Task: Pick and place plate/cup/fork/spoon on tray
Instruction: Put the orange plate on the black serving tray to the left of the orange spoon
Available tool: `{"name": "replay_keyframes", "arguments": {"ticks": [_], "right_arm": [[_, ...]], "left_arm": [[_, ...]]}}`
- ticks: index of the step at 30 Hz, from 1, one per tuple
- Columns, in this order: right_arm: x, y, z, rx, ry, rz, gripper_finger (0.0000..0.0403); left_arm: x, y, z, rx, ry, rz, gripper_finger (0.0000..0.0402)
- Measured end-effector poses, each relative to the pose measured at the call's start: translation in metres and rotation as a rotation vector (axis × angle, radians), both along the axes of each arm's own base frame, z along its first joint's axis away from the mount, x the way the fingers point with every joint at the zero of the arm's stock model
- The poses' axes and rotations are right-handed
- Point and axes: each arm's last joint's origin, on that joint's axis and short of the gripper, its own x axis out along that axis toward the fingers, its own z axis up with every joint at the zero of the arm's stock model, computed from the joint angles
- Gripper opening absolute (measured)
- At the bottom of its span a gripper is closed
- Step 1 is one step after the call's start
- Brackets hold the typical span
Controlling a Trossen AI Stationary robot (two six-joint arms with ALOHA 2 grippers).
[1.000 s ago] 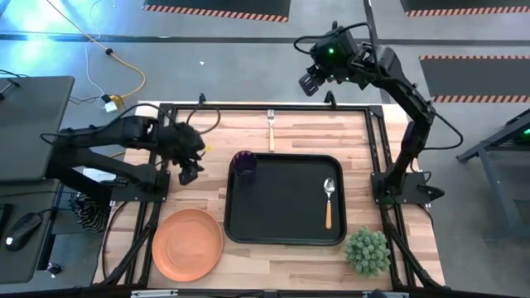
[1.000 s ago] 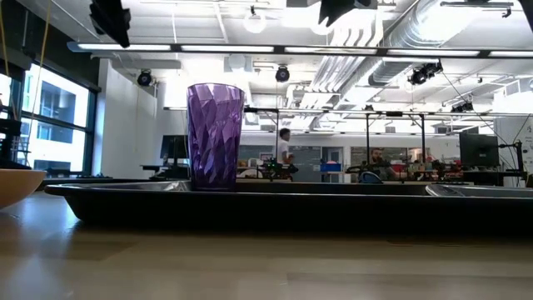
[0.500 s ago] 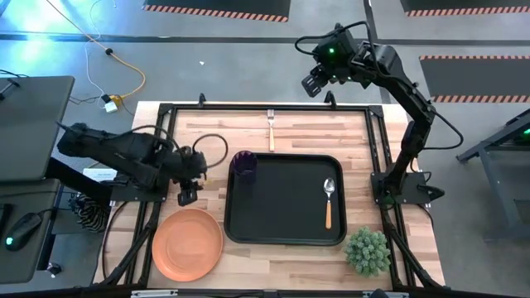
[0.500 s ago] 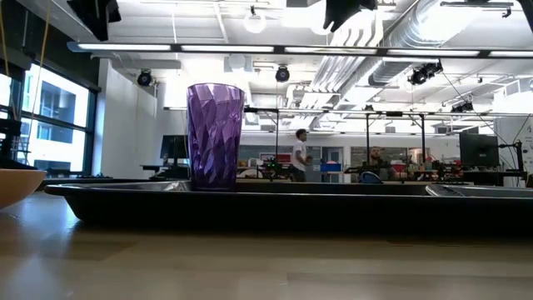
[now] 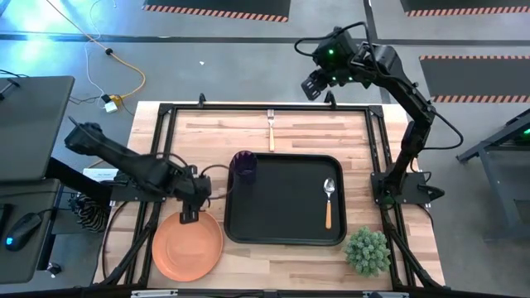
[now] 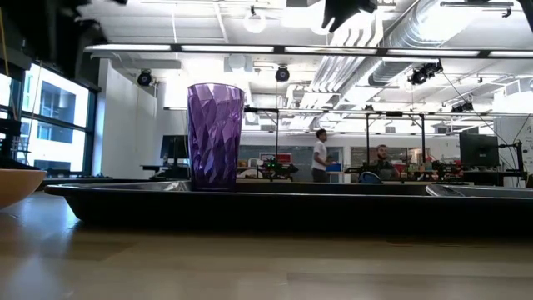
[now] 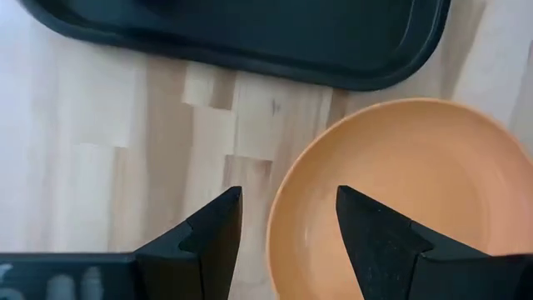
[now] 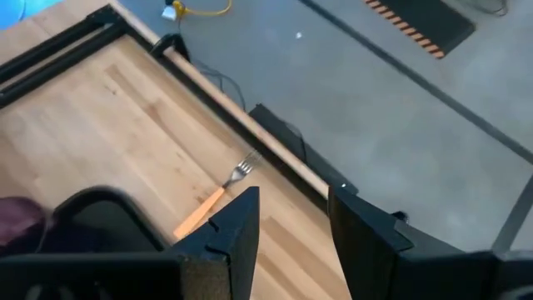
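Observation:
The orange plate (image 5: 188, 243) lies flat on the table's near left, beside the black tray (image 5: 286, 199). The purple cup (image 5: 243, 163) stands upright in the tray's far left corner. The spoon (image 5: 329, 201) lies in the tray's right part. The fork (image 5: 271, 128) lies on the table beyond the tray. My left gripper (image 5: 190, 217) is open above the plate's far rim (image 7: 287, 208), one finger on either side of it, touching nothing. My right gripper (image 5: 313, 84) is open, high beyond the table's far edge.
A small green plant (image 5: 367, 251) stands at the table's near right corner. A black frame rail (image 5: 265, 107) runs along the table's far edge. Bare wood lies between the tray and the far edge.
My left gripper has gone toward the table's near edge, from beside the tray's far left corner to above the plate's far rim. My right gripper has stayed about where it was. A person in the room behind has walked right.

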Motion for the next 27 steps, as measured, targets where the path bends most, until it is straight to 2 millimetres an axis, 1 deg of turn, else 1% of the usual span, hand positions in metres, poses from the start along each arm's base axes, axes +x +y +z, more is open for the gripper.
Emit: {"name": "replay_keyframes", "arguments": {"ticks": [5,9,16,22,27], "right_arm": [[-0.002,0.001,-0.002,0.021,0.026,-0.002,0.0135],[-0.003,0.002,-0.003,0.027,0.037,-0.003,0.0135],[-0.003,0.002,-0.003,0.028,0.039,-0.003,0.0135],[-0.003,0.002,-0.003,0.028,0.038,-0.003,0.0135],[-0.003,0.002,-0.003,0.04,0.026,-0.021,0.0135]], "left_arm": [[-0.006,-0.005,-0.026,0.009,0.032,-0.015,0.0184],[-0.01,-0.006,-0.042,0.007,0.052,-0.026,0.0184],[-0.011,-0.006,-0.06,-0.004,0.042,-0.056,0.0184],[-0.018,-0.004,-0.081,-0.036,0.121,-0.072,0.0184],[-0.022,-0.002,-0.092,-0.034,0.131,-0.075,0.0184]]}}
